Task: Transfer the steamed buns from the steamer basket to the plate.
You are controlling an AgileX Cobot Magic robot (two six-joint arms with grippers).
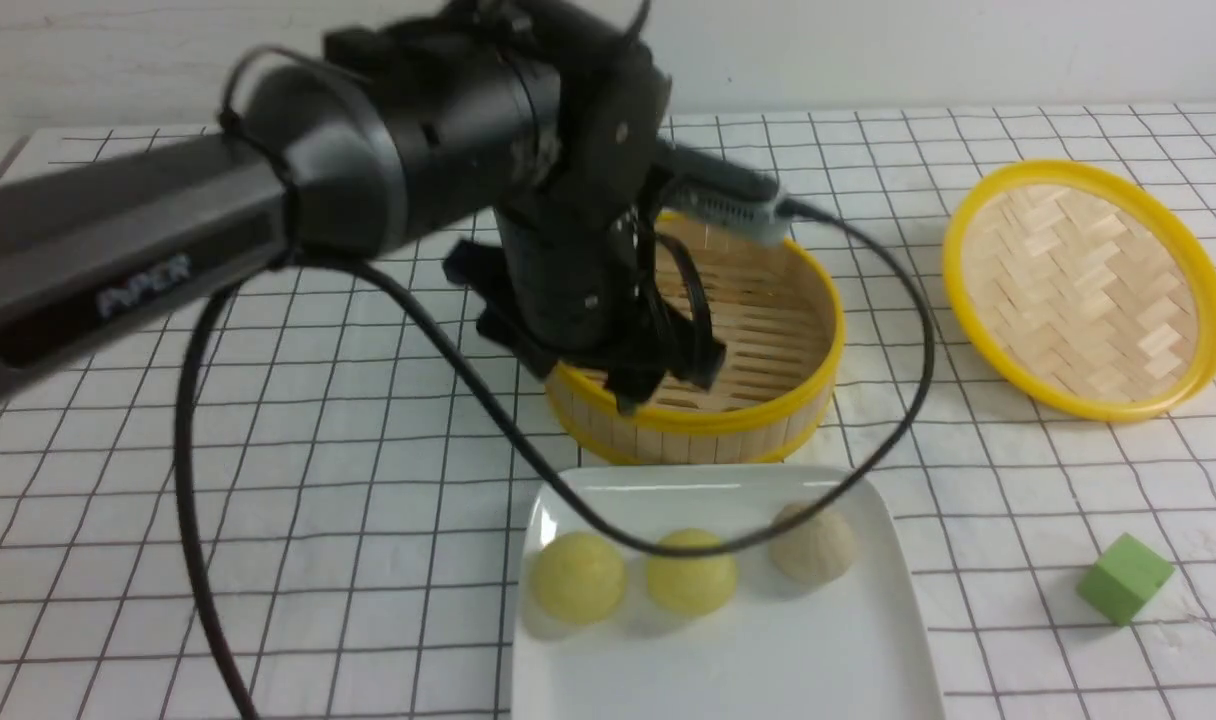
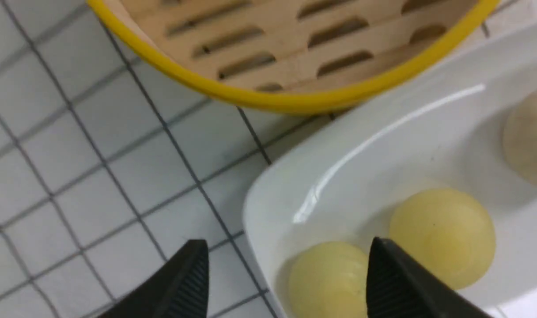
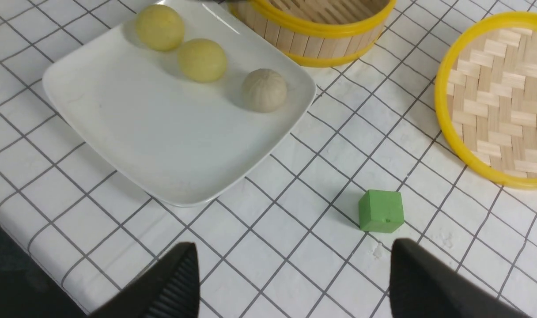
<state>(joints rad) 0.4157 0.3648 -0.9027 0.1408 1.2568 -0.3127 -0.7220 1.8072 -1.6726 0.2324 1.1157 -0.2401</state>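
Observation:
Three steamed buns lie in a row on the white plate (image 1: 828, 660): two pale yellow ones (image 1: 576, 590) (image 1: 691, 585) and a greyish beige one (image 1: 813, 545). The steamer basket (image 1: 768, 420) stands just behind the plate; the slatted floor that shows is bare, and my left arm hides part of it. My left gripper (image 1: 668, 380) is open and empty over the basket's front left rim. Its wrist view shows the basket rim (image 2: 286, 99), the plate corner (image 2: 383, 145) and two yellow buns (image 2: 326, 282) (image 2: 443, 234). My right gripper (image 3: 293, 245) is open and empty above the table near the plate (image 3: 162, 145).
A shallow yellow-rimmed woven lid (image 1: 1083, 290) lies at the right. A green cube (image 1: 1123, 578) sits right of the plate, close to my right gripper (image 3: 380, 211). A black cable (image 1: 898, 400) loops in the air from my left arm. The table's edge (image 3: 25, 247) is near.

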